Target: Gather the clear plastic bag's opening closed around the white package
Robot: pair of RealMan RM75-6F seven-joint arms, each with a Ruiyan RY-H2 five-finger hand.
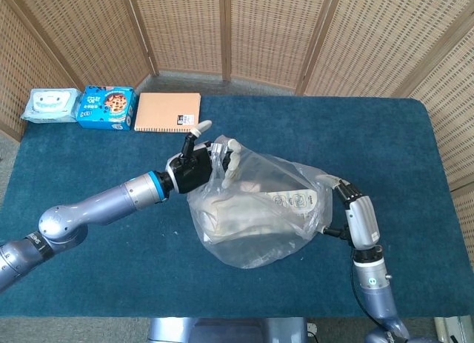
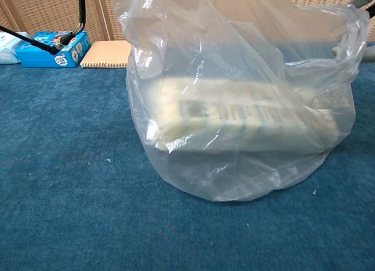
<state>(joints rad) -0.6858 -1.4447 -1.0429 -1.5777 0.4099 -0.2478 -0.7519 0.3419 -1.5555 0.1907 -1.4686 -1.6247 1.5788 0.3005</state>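
Note:
The clear plastic bag [image 1: 255,247] sits mid-table with the white package [image 1: 244,213] lying inside it. My left hand [image 1: 198,164] grips the bag's rim at its upper left and holds that side raised. My right hand [image 1: 357,218] lies against the bag's right edge with its fingers straight; whether it pinches the plastic is unclear. In the chest view the bag [image 2: 234,43] fills the centre and right of the frame, its mouth standing open at the top, and the package [image 2: 234,116] lies flat behind the film. Both hands are mostly cut off there.
On the blue table [image 1: 89,276], along the far left edge, lie a tan notebook [image 1: 168,112], a blue snack box [image 1: 106,107] and a pack of wipes [image 1: 49,105]. A wicker screen [image 1: 244,32] stands behind the table.

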